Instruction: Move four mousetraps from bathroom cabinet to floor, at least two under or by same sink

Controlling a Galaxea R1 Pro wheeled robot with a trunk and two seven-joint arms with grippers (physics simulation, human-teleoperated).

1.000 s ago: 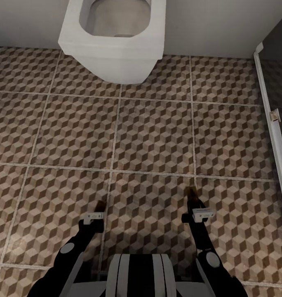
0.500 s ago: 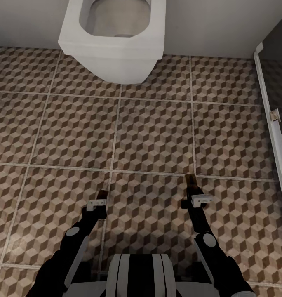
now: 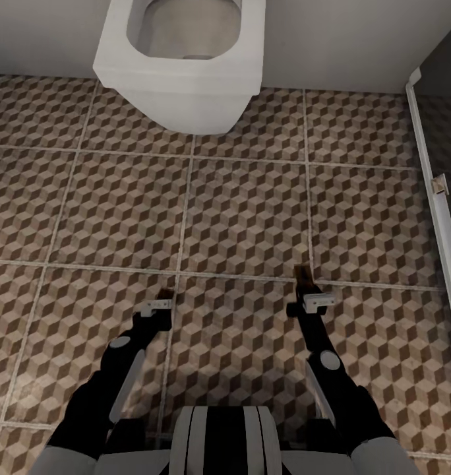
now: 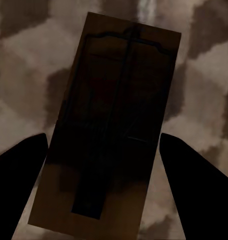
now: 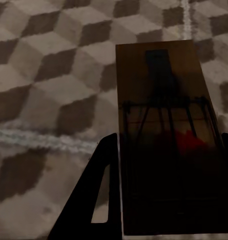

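Hovering over the bathroom floor (image 3: 245,211), the left tool (image 3: 163,295) and right tool (image 3: 303,276) each clamp a mousetrap (image 4: 106,135) (image 5: 166,140).

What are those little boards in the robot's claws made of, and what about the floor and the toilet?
Each mousetrap looks like a flat, matt brown wooden board with dark, thin wire parts, probably metal. The bathroom floor looks like large printed tiles, going by the cube pattern and pale grout lines. The toilet is smooth, plain white, probably glazed ceramic, though a render leaves that open.
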